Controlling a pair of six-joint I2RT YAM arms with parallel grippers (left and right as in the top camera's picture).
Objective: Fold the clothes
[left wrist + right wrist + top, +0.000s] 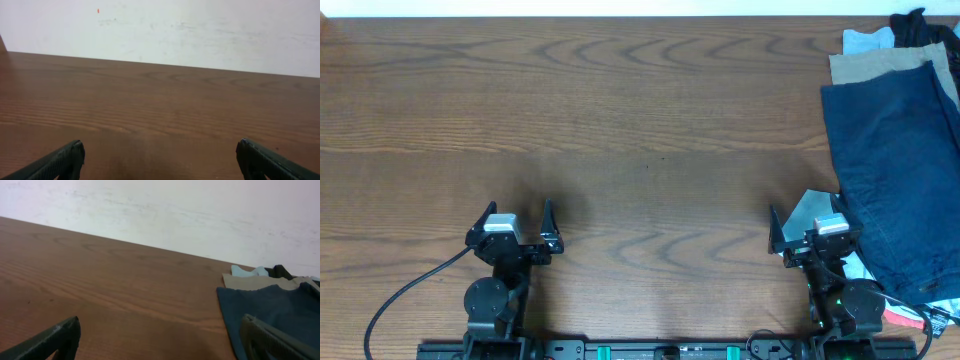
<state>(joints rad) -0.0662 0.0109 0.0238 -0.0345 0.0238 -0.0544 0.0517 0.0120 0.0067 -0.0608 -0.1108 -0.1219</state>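
Note:
The dark navy denim trousers [895, 175] lie on top of a pile at the table's right edge; they also show in the right wrist view [272, 312]. My left gripper [513, 226] is open and empty near the front left, far from them; its fingers frame bare wood in the left wrist view [160, 157]. My right gripper [810, 228] is open and empty near the front right, just left of the trousers' lower part; in the right wrist view [160, 335] its right finger lies over the navy cloth's edge.
Tan khaki trousers [875, 65] and a pale blue cloth [868, 41] lie under the denim at the back right, with a black garment [925, 27] in the corner. More pale cloth [815, 208] and a red item [905, 318] sit by the right arm. Wood table [640, 130].

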